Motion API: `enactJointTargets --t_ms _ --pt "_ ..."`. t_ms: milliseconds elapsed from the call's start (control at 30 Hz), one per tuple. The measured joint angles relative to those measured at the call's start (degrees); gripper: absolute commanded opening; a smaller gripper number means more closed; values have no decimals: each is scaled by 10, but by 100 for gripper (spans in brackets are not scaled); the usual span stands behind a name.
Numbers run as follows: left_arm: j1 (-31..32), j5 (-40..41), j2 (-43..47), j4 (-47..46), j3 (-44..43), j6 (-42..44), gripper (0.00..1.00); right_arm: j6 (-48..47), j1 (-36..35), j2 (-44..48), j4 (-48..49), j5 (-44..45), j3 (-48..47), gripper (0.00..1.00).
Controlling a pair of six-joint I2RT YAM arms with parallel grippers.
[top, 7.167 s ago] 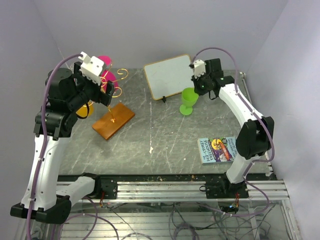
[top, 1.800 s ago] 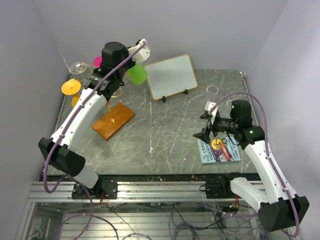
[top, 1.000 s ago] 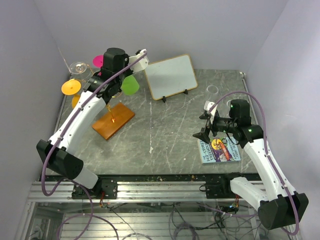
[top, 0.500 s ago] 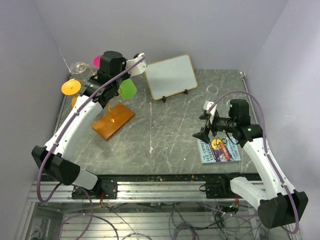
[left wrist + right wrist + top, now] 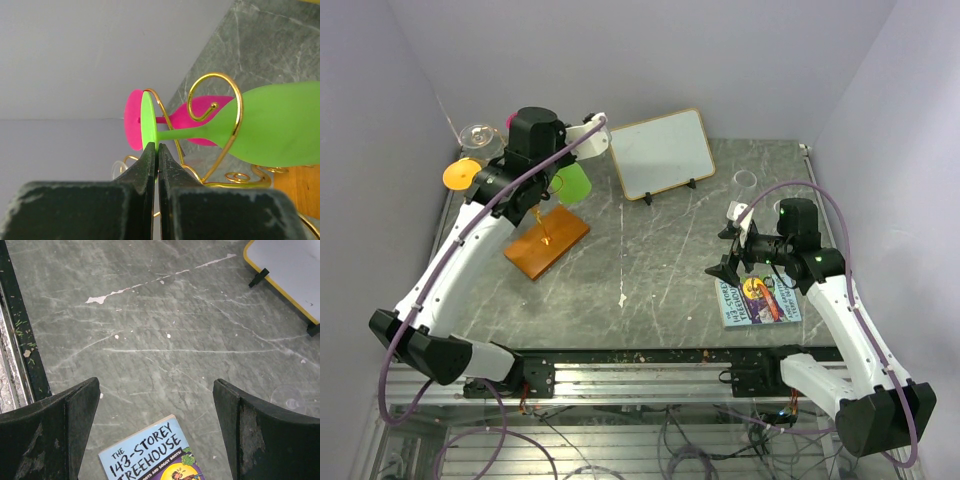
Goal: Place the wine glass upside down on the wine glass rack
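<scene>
Grey marbled stone makes up the surface (image 5: 650,260), with pale walls all round. My left end effector (image 5: 156,148) is clamped on the edge of the green wine glass (image 5: 270,125)'s foot and holds it up at the curled gold arms of the rack (image 5: 235,115), above the rack's wooden base. My right end effector (image 5: 157,405) hangs spread and empty over a book (image 5: 150,460).

I judge this to be the hanging step. The stem has to slide into a curl so the foot catches on the wire, bowl downward, and only then do I let go.

From the wrist I cannot tell whether the stem is inside the curl or only crosses it. The bowl is cut off at the frame edge, a pink glass (image 5: 132,120) sits right behind, and from above my arm covers most of the rack's top.
</scene>
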State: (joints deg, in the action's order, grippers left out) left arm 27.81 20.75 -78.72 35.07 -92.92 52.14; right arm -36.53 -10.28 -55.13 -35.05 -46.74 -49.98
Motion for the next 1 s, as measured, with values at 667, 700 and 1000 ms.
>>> enactJointTargets --t_ms 667,700,1000 --pt "40 -42 10 38 6 58 8 0 0 -2 0 2 0 96" --pt "42 -44 10 38 6 61 8 0 0 -2 0 2 0 96" --pt "51 -52 0 26 10 76 8 0 0 -3 0 4 0 96"
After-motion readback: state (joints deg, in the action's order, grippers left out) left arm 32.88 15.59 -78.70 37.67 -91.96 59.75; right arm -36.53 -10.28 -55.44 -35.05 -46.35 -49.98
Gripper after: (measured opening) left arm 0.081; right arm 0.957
